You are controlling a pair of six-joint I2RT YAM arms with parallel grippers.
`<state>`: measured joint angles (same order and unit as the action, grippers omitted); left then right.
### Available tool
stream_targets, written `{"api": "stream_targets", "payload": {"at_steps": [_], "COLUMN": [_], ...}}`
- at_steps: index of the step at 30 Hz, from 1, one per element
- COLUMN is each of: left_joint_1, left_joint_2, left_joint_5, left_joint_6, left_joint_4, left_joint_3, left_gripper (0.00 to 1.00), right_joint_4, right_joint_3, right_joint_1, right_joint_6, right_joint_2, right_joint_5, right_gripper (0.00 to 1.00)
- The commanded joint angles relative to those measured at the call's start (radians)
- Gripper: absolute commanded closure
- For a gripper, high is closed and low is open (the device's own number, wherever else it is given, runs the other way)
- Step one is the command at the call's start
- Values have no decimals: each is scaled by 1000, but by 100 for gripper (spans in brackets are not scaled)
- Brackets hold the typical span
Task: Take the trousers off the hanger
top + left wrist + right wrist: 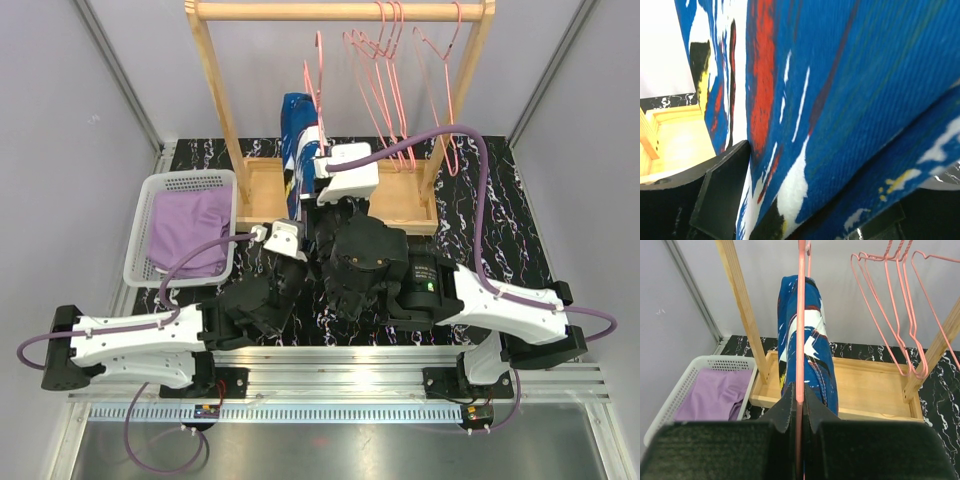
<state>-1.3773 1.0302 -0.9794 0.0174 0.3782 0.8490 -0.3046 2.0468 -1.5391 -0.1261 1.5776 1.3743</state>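
- Above the table, the top camera shows blue trousers on a pink hanger under a wooden rack, spare hangers alongside, and lilac trousers in a white basket.
- Left wrist: blue cloth fills the left gripper; it is open, not pinching.
- Right wrist: the right gripper is clenched on the hanger wire, with the blue trousers just behind.

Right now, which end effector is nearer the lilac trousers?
Left: the left end effector is at the blue trousers, just right of the lilac trousers; the right end effector clamps the pink hanger, farther back-right.
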Motion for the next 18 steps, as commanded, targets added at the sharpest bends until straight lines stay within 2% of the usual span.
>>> {"api": "stream_targets", "payload": {"at_steps": [1, 13, 18], "left_joint_1": [-5, -3, 0], "left_joint_2": [-45, -130, -107], "left_joint_5": [7, 15, -5], "left_joint_6": [1, -47, -31], "left_joint_4": [48, -169, -173], "left_joint_3": [15, -33, -31], "left_gripper": [21, 19, 19], "right_joint_4": [73, 133, 127], "right_joint_3": [21, 64, 122], "right_joint_1": [25, 83, 85], "right_joint_6": [17, -115, -142], "right_joint_2": [-50, -44, 8], "right_joint_5": [-17, -15, -14], "right_gripper": [100, 100, 100]}}
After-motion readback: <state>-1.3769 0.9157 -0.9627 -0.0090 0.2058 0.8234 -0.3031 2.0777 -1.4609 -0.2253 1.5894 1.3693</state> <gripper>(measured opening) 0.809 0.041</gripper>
